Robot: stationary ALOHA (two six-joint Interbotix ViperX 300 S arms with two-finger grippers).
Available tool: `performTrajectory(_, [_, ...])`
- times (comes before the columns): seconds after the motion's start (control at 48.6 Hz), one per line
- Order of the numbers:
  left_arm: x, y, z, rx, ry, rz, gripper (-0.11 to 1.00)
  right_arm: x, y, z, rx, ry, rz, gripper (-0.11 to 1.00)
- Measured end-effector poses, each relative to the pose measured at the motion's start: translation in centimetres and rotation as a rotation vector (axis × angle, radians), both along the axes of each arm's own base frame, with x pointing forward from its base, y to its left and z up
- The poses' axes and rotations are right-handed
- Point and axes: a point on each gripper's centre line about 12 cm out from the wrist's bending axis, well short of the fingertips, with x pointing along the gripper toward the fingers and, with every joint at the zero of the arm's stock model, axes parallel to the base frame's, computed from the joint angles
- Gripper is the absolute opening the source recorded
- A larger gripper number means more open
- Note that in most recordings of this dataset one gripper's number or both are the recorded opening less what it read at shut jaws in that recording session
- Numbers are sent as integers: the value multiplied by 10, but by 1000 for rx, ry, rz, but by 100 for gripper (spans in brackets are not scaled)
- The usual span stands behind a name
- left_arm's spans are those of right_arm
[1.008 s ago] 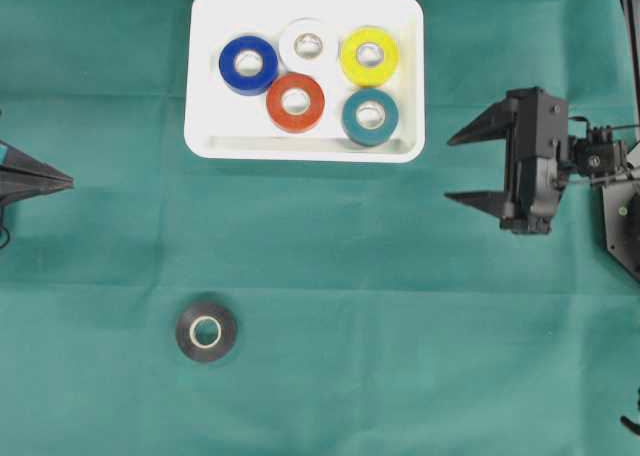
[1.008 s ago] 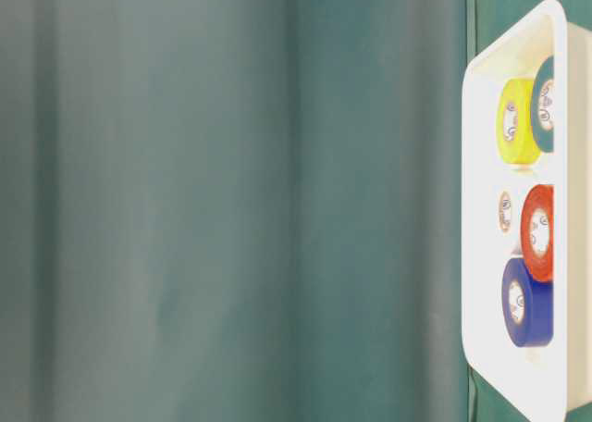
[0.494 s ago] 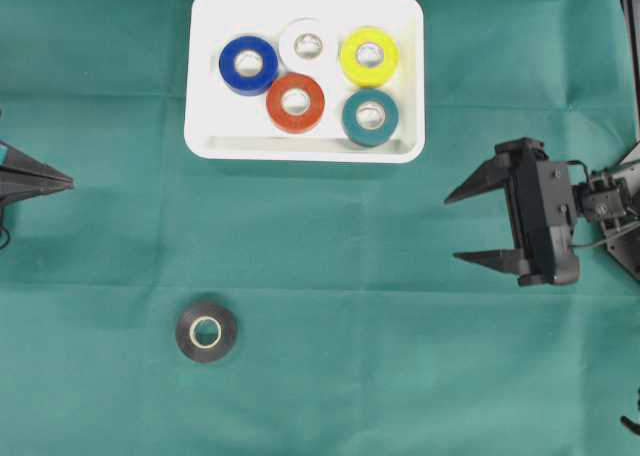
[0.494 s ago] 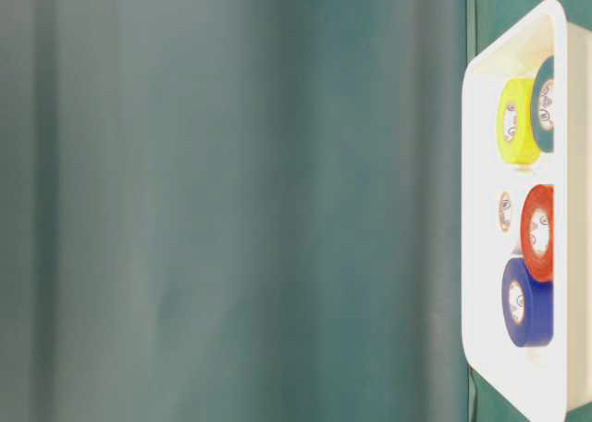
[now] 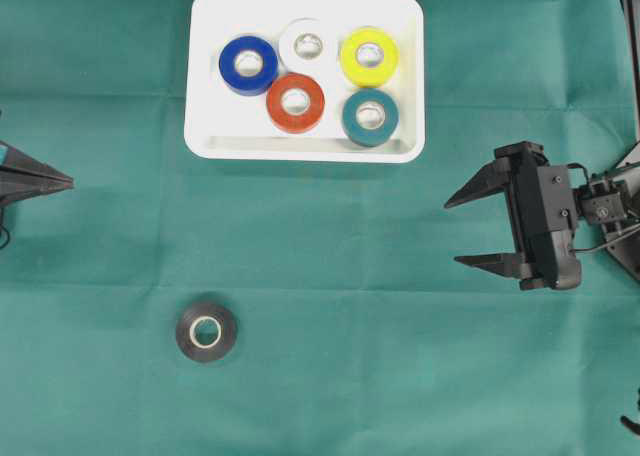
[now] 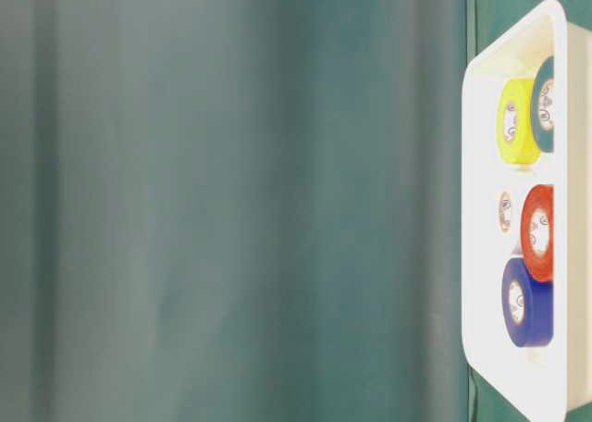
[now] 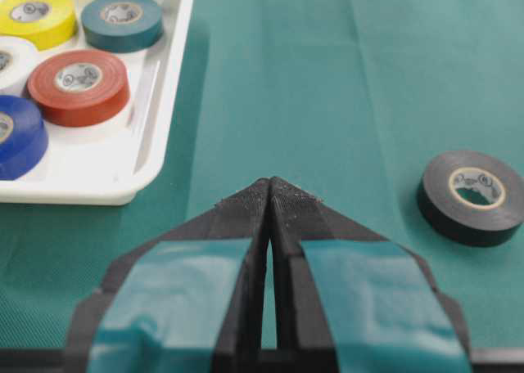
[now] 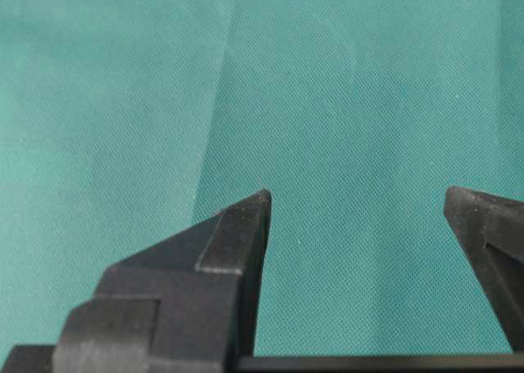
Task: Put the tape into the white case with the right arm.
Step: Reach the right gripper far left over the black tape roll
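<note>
While five rolls fill white case, one black roll outside

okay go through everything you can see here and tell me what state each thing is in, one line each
white case: flat on the cloth, holding five rolls.
blue, white, yellow, red and teal rolls: lying flat inside the case.
black tape: flat on the cloth, outside the case, untouched.
right gripper: open, empty, apart from the tape.
left gripper: shut, empty.

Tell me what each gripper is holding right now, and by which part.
Nothing is held. The right gripper has its jaws open over bare cloth; the left gripper is shut on nothing. The black tape lies untouched on the cloth.
</note>
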Motion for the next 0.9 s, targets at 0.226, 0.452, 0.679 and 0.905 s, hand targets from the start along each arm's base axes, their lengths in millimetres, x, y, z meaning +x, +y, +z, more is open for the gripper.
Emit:
performTrajectory(0.226, [0, 0, 0, 2, 0, -2, 0, 22, 8, 4, -4, 1, 26, 52])
performTrajectory(0.452, [0, 0, 0, 2, 0, -2, 0, 61, 16, 4, -5, 13, 38, 52])
performTrajectory(0.679, [0, 0, 0, -1, 2, 0, 0, 105, 21, 7, -4, -2, 41, 52])
performTrajectory(0.905, [0, 0, 0, 0, 2, -1, 0, 151, 30, 4, -2, -16, 47, 52])
